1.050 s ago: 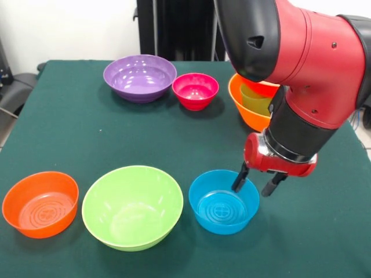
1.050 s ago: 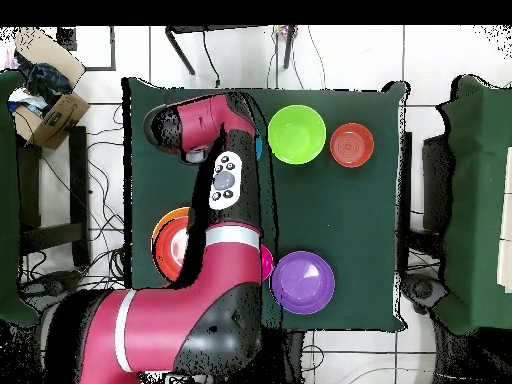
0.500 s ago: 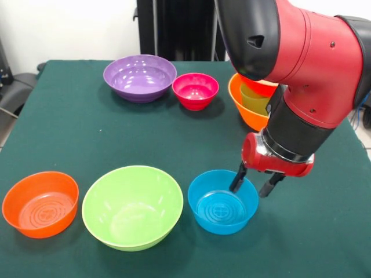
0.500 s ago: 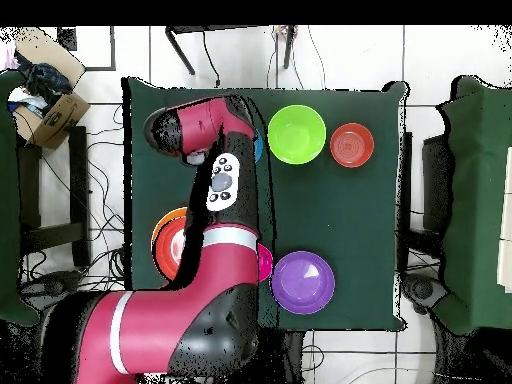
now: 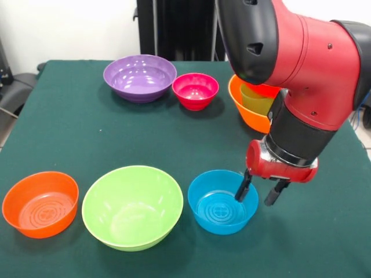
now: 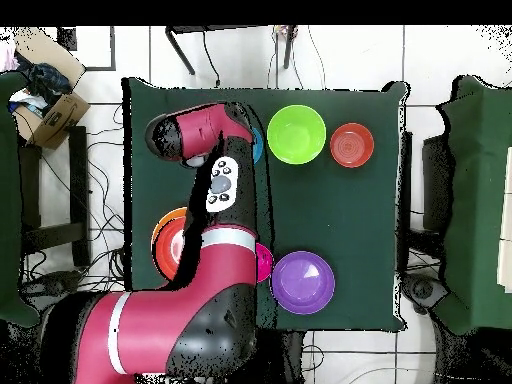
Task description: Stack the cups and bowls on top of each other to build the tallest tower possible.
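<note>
End effector point(image 5: 259, 194) spread, we see one finger inside blue bowl point(image 5: 222, 201), other outside its right rim | green bowl point(image 5: 132, 206) left, orange bowl point(image 5: 40, 203) farther left.

Front view. Along the lower part of the surface point(image 5: 69, 133), left to right, stand the lower-left bowl point(image 5: 40, 204), the lower-centre bowl point(image 5: 133, 207) and the lower-right bowl point(image 5: 223, 201). Across the upper part are the upper-left bowl point(image 5: 139, 77) and, just beside it, the upper-centre bowl point(image 5: 195, 91). Further right, the upper-right bowl point(image 5: 249, 110) sits partly behind the arm point(image 5: 313, 63), with a cup point(image 5: 255, 99) inside it. At lower right is the gripper point(image 5: 258, 196), jaws apart astride the lower-right bowl's right rim.
</note>
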Robot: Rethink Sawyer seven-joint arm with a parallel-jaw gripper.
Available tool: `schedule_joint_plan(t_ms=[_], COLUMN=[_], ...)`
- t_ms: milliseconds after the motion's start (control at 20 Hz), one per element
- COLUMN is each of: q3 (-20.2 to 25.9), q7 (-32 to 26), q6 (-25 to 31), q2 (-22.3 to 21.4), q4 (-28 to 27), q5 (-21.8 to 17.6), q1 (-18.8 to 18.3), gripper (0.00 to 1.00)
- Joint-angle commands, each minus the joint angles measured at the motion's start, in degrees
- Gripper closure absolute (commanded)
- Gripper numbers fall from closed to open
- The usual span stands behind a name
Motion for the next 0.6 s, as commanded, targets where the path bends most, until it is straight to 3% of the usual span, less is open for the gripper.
schedule_joint_plan(t_ms=[50, 600], q3=[3.19, 0.19], q7=[10.17, 12.14], q6=[-4.78, -5.87], q2=[3.32, 6.33], q4=[6.10, 3.90], q5=[0.91, 1.45], q1=[1.08, 1.97], gripper=[0.00, 0.00])
